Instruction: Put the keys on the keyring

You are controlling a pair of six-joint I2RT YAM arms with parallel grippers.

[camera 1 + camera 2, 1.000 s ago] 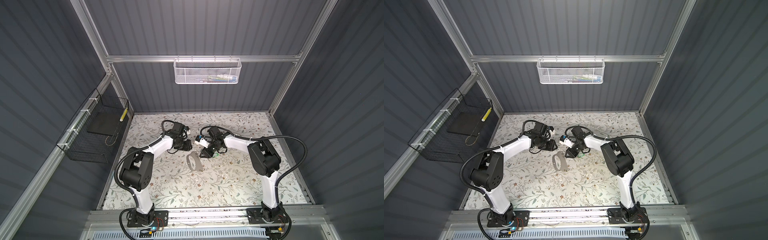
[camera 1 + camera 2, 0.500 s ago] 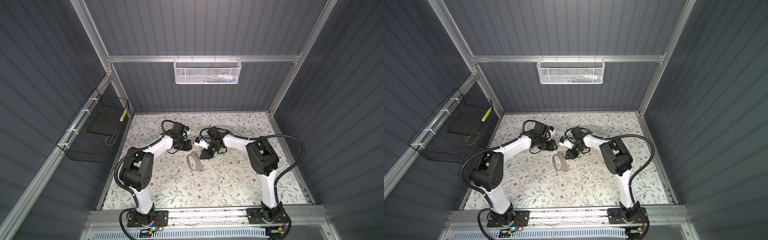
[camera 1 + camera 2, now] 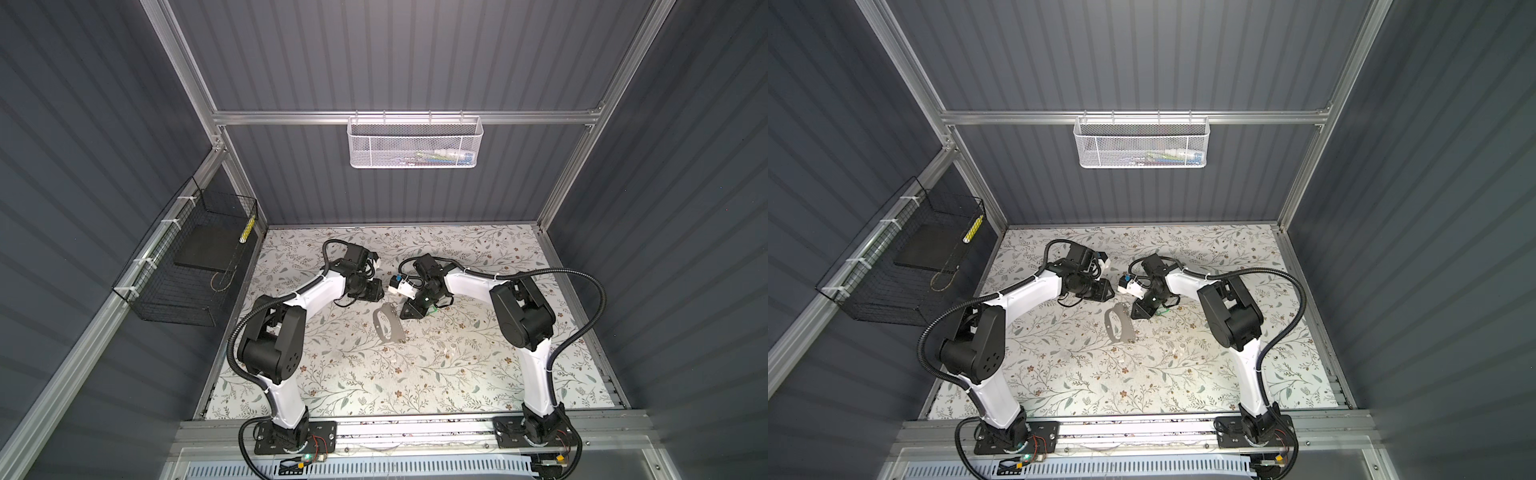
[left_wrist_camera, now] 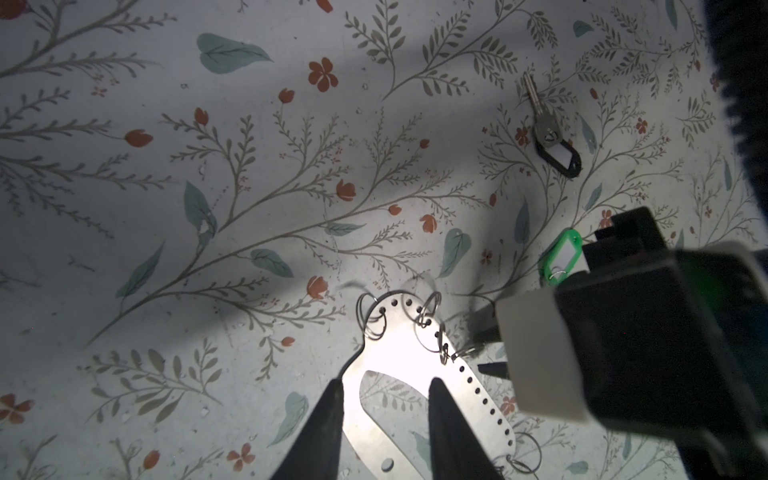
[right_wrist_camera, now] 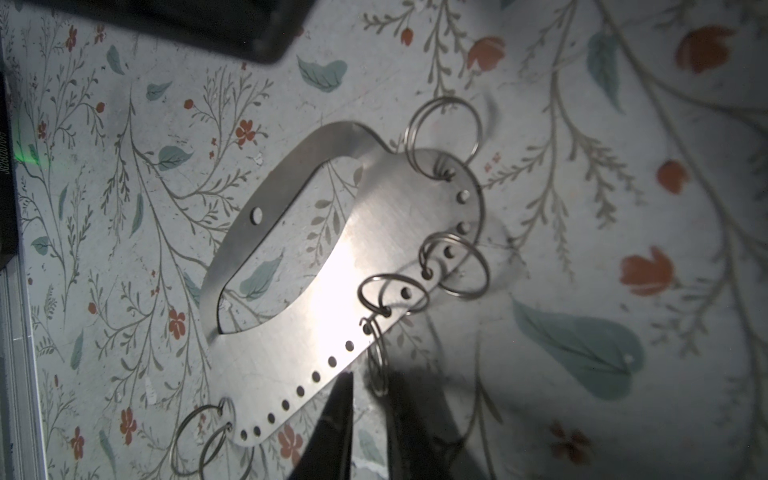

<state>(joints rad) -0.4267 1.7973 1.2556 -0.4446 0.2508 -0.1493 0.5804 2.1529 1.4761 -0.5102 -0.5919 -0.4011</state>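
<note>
With the keyring (image 4: 561,257) and its green tag lying just right of the right gripper (image 5: 371,386), its narrow, not-yet-clamped jaws should pinch the upright ring (image 5: 376,357) on the metal plate (image 5: 291,332) squarely, while the half-open, empty left gripper (image 4: 386,381) hovers still above the table.

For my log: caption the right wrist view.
Jaws of the right gripper straddle a split ring on the holed metal plate.
</note>
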